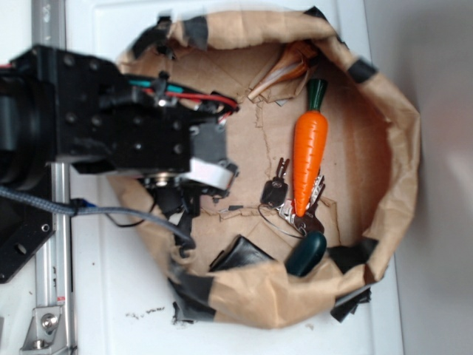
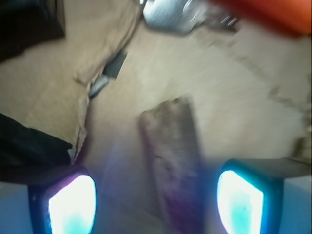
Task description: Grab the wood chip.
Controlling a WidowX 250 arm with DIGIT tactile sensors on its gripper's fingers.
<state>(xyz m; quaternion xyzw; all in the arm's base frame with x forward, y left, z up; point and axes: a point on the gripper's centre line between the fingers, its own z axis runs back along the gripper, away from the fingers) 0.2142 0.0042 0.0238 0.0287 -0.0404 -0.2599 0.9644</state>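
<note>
The two fingertips (image 2: 72,204) fill the bottom of the wrist view, glowing pale blue and spread well apart, so the gripper (image 2: 156,202) is seen to be released and empty. Between them, on the cardboard floor (image 2: 234,97), the chip (image 2: 173,161) is seen lying lengthwise, its narrower end pointing away from the camera; whether the tips are already level with it cannot be told through the blur. A torn paper flap (image 2: 97,63) is raised just to the left of the chip, and black plastic (image 2: 29,151) is seen at the left edge. Further out, keys (image 2: 170,14) and the carrot (image 2: 263,12) lie near the top. In the exterior view the chip is hidden beneath the arm (image 1: 126,126), inside the paper-walled bin (image 1: 399,148). A slip is judged possible: the chip is thin and flat, so jaws closed too high would pass over it, and the left finger could be snagged on the flap.
</note>
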